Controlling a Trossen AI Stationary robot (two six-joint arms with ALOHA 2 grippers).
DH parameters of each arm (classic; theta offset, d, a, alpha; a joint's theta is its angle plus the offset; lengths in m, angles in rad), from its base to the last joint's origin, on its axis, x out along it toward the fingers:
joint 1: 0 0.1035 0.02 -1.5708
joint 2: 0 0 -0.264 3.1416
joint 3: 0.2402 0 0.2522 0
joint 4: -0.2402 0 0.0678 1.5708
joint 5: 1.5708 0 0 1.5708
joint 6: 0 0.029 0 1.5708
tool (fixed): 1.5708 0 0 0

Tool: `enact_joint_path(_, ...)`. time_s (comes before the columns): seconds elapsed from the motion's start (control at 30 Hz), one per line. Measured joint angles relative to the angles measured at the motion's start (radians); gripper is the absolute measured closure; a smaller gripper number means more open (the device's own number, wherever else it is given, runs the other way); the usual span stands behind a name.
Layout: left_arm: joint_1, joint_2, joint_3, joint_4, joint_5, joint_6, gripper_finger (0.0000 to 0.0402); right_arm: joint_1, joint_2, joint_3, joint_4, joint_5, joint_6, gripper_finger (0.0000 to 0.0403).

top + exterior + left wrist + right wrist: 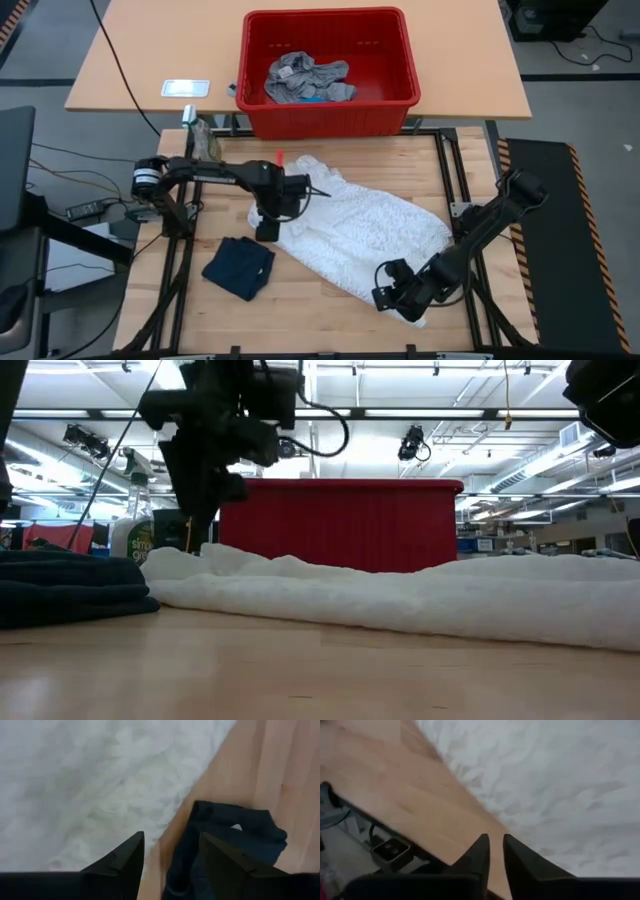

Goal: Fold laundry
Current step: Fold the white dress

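Pale wood fills our table (330, 310), framed by a dark metal rig, and we go straight to the left gripper (167, 862): its two fingers stand apart with nothing between them, hanging over the near-left edge of the white garment (360, 232). Through that gap we see bare wood, the fluffy white cloth on one side and the folded navy garment (235, 837) on the other. From above, we find the navy piece (240, 267) lying just beside the white one, toward the table's front left.

Over to the right gripper (496, 851): its fingers sit nearly together, a thin slit between them, holding nothing, poised above the wood right at the white garment's front edge. That white piece sprawls rumpled across the middle of the table.

Farther out, we spot a red plastic basket (330, 115) on the neighbouring table, with grey garments (305, 78) and a scrap of bright blue inside. A spray bottle (200, 135) stands at the left.
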Motion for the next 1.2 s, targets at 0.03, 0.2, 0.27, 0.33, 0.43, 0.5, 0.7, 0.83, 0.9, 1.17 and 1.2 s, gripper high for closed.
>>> enact_joint_path(0.03,0.000,0.011,-0.011,0.011,0.001,0.002,0.0210,0.002,0.013,0.000,0.011,-0.003,-0.009,0.0356)
enact_joint_path(0.2,0.026,0.035,-0.156,0.096,-0.001,0.023,0.0210,0.022,0.071,0.000,0.011,-0.026,-0.017,0.0393)
enact_joint_path(0.27,0.050,0.036,-0.232,0.142,-0.004,0.018,0.0210,0.031,0.096,0.000,0.005,-0.036,-0.017,0.0396)
enact_joint_path(0.33,0.083,0.036,-0.284,0.182,-0.030,-0.021,0.0210,0.041,0.119,0.000,-0.020,-0.059,-0.012,0.0395)
enact_joint_path(0.43,0.127,0.034,-0.316,0.155,-0.038,-0.084,0.0210,0.057,0.148,0.001,-0.074,-0.146,-0.022,0.0396)
enact_joint_path(0.5,0.145,0.030,-0.323,0.142,-0.036,-0.119,0.0210,0.073,0.161,0.006,-0.119,-0.213,-0.049,0.0398)
enact_joint_path(0.7,0.126,-0.012,-0.302,-0.028,0.004,-0.223,0.0210,0.146,0.151,0.004,-0.335,-0.386,-0.119,0.0400)
enact_joint_path(0.83,0.059,-0.075,-0.282,-0.067,0.061,-0.294,0.0210,0.181,0.093,-0.005,-0.452,-0.374,-0.140,0.0399)
enact_joint_path(0.9,0.024,-0.112,-0.260,-0.070,0.074,-0.335,0.0210,0.197,0.046,-0.002,-0.453,-0.355,-0.145,0.0393)
enact_joint_path(1.17,-0.048,-0.205,-0.175,0.097,-0.036,-0.350,0.0210,0.227,-0.134,-0.002,-0.421,0.067,-0.233,0.0348)
enact_joint_path(1.2,-0.055,-0.205,-0.177,0.142,-0.040,-0.319,0.0210,0.213,-0.142,-0.002,-0.417,0.124,-0.315,0.0343)
